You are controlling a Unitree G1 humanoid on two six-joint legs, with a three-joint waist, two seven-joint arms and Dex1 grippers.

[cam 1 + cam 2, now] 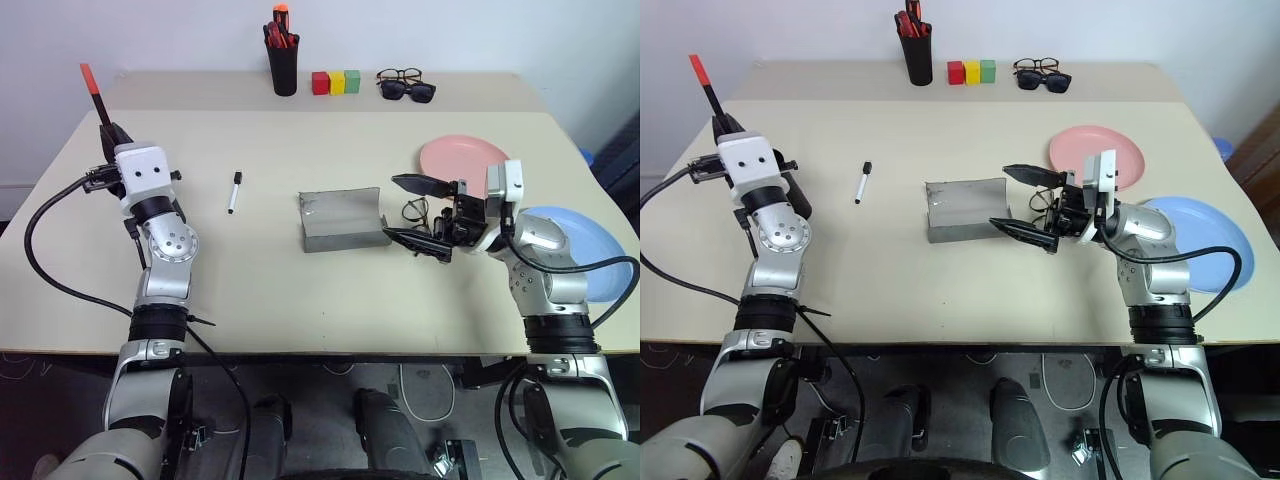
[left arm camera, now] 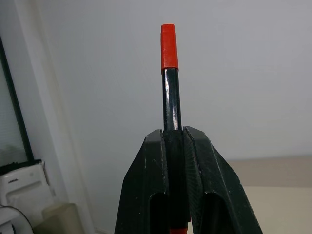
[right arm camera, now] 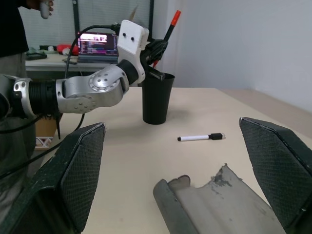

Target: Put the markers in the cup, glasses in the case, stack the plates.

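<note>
Counter (image 1: 300,300): a wide beige top holding everything described here.

Left hand (image 2: 174,141): raised above the counter's left side, its two black fingers clamped on the red marker (image 1: 93,90), which sticks up out of the grip with its red end topmost.

Black cup (image 3: 157,97): standing upright on the counter; in the right wrist view it sits just beyond the left hand, with the marker raised above its rim.

White marker (image 1: 234,191): lying flat on the counter, between the left arm and the case, black cap toward the far side, well apart from both hands.

Grey case (image 1: 343,219): lying open near the middle of the counter, its hollow facing up.

Right hand (image 1: 418,213): held level, pointing toward the case, its fingers spread wide with nothing between them, just beside the case's right end.

Wire-framed glasses (image 1: 417,211): on the counter just right of the case, partly hidden behind the right hand's fingers.

Pink plate (image 1: 462,155): flat on the right side, beyond the right hand.

Blue plate (image 1: 580,245): flat near the counter's right edge, beside the pink one; I cannot tell whether they touch.

Far edge: a black pen pot (image 1: 283,68) of thick markers, three coloured blocks (image 1: 335,82), and two more pairs of glasses (image 1: 405,85), one dark-lensed.
</note>
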